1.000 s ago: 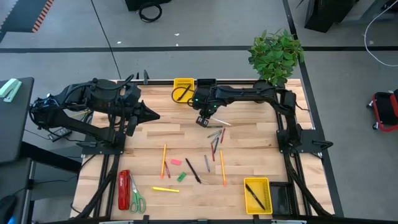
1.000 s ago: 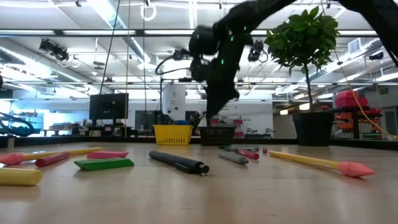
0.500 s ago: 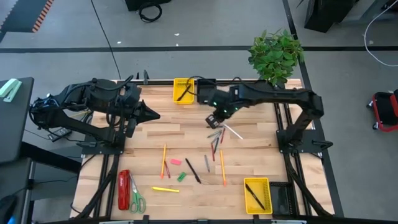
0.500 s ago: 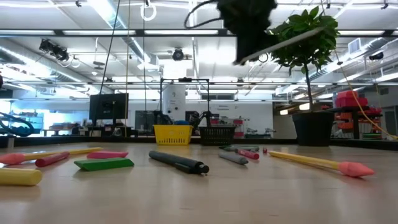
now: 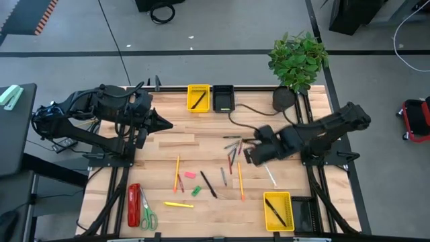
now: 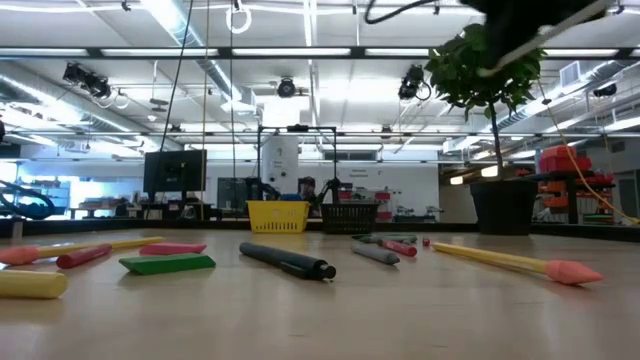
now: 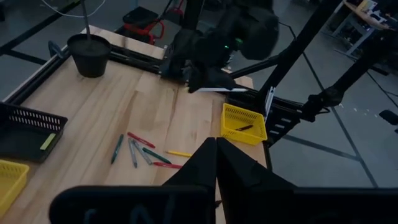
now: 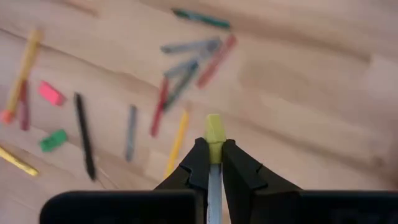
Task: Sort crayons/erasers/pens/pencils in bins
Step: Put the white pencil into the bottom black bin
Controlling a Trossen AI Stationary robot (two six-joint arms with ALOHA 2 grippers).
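Since a second ago the right gripper (image 5: 249, 155) swung off the far bins with a pale pencil (image 8: 214, 158) pinched tight, so next it probably needs the yellow bin (image 5: 277, 210) nearby.

Overhead and table-level cameras both cover the table (image 5: 201, 144); the right wrist camera looks down, the left one out across the table.

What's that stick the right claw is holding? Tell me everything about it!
It's a pencil, long, very thin and pale, with a yellowish-green eraser tip. The right gripper is shut on it near that tip, holding it in the air above the table, so only the fingers touch it. From above, its pale shaft sticks out past the gripper.
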